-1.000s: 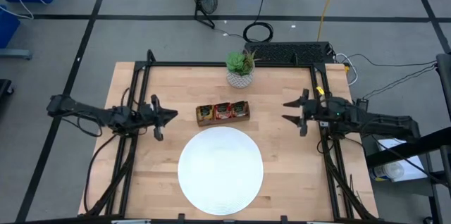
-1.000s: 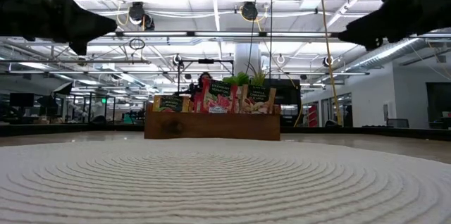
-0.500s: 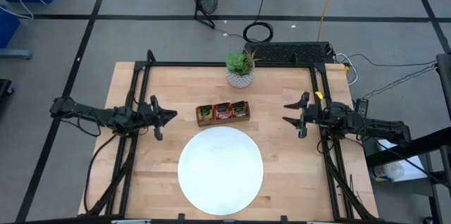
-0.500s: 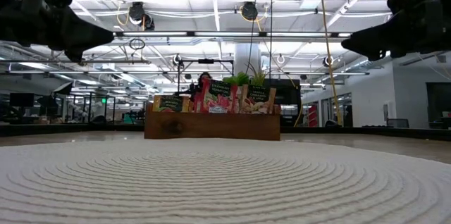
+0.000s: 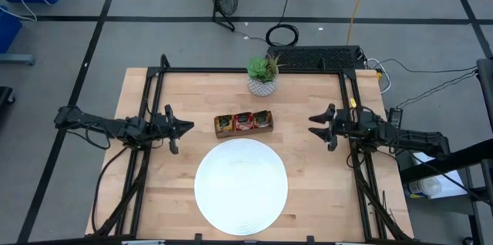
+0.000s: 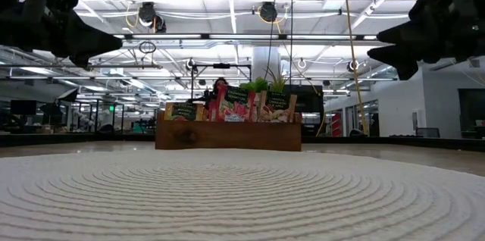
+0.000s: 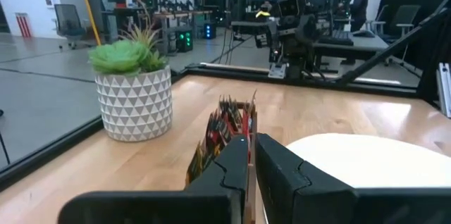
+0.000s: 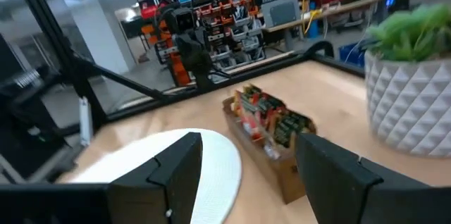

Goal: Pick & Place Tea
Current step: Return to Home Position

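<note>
The tea sachets, red and tan ones, stand upright in a brown wooden tray at the table's middle, just beyond a large white round plate. In the low view the sachets stick up above the tray's front wall. My left gripper hovers left of the tray, shut, pointing toward it; its wrist view shows the sachets ahead of the closed fingers. My right gripper hovers right of the tray, open, facing the sachets.
A potted succulent in a white patterned pot stands beyond the tray near the table's far edge. Black frame rails run along the table's left, right and far sides. Bare wood lies between each gripper and the tray.
My right gripper has come down noticeably and stayed open. My left gripper has sunk a little. The tray, sachets and plate have not moved.
</note>
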